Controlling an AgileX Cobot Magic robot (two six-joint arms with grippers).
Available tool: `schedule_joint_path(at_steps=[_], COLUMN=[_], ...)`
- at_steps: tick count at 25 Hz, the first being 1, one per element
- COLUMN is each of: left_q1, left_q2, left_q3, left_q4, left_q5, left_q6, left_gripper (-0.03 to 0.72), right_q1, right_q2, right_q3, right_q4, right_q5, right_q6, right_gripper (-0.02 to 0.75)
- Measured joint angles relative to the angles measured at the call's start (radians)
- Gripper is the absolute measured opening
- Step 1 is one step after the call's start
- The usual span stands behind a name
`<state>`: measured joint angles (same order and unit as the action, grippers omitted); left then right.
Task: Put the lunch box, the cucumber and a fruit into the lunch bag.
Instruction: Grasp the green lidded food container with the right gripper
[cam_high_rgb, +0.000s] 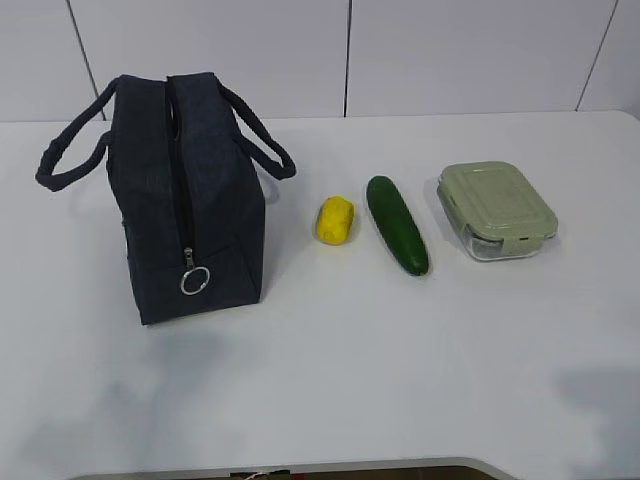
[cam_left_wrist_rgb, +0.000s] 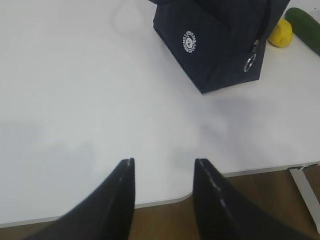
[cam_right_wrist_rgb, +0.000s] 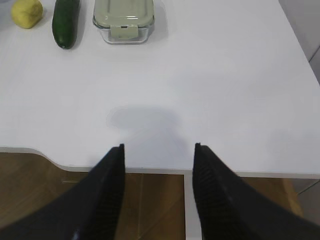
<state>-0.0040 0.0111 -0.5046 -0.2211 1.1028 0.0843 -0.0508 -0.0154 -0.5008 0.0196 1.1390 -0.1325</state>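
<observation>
The navy lunch bag (cam_high_rgb: 185, 195) stands upright on the left of the white table (cam_high_rgb: 330, 360), its top zipper undone, with a silver ring pull (cam_high_rgb: 194, 281). To its right lie the yellow fruit (cam_high_rgb: 335, 220), the dark green cucumber (cam_high_rgb: 397, 223) and the lunch box (cam_high_rgb: 496, 210) with its sage-green lid. Neither arm shows in the exterior view. My left gripper (cam_left_wrist_rgb: 163, 161) hangs open and empty over the table's near edge, with the lunch bag (cam_left_wrist_rgb: 220, 40) far ahead. My right gripper (cam_right_wrist_rgb: 158, 146) is open and empty too, the lunch box (cam_right_wrist_rgb: 123, 20), cucumber (cam_right_wrist_rgb: 66, 22) and fruit (cam_right_wrist_rgb: 27, 12) far ahead.
The table's near edge (cam_right_wrist_rgb: 150, 172) runs just under both grippers, with brown floor (cam_right_wrist_rgb: 150, 205) below. A white panelled wall (cam_high_rgb: 350, 55) stands behind the table. The bag's two loop handles (cam_high_rgb: 262, 140) splay out to either side.
</observation>
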Motion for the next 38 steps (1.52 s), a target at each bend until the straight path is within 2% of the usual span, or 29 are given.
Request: schedule_joint_path(at_steps=[5,9,14,21,27,30,35,38], left_q1=[0.0,0.0,0.0,0.0,0.0,0.0,0.0,0.0], left_q2=[0.0,0.0,0.0,0.0,0.0,0.0,0.0,0.0], left_q3=[0.0,0.0,0.0,0.0,0.0,0.0,0.0,0.0], left_q4=[0.0,0.0,0.0,0.0,0.0,0.0,0.0,0.0], left_q5=[0.0,0.0,0.0,0.0,0.0,0.0,0.0,0.0], left_q6=[0.0,0.0,0.0,0.0,0.0,0.0,0.0,0.0], left_gripper=[0.285,0.285,0.285,0.285,0.285,0.285,0.285,0.285], right_q1=[0.0,0.0,0.0,0.0,-0.014,-0.092,-0.337,-0.423], right_q2=[0.082,0.302,0.611,0.988,1.238,1.344,1.519,1.609], right_q3=[-0.05,-0.14,-0.3,-0.58,-0.807,-0.893,-0.974,-0.992], right_q4=[0.0,0.007,0.052,0.276,0.423,0.517,0.827,0.882], right_q5=[-0.093,-0.183,-0.211,-0.237,-0.154,-0.053,0.081,0.079], right_q6=[0.0,0.0,-0.004,-0.171,-0.306,-0.373,-0.576,-0.669], right_gripper=[0.403,0.433,0.438,0.439,0.439,0.439,0.439,0.439])
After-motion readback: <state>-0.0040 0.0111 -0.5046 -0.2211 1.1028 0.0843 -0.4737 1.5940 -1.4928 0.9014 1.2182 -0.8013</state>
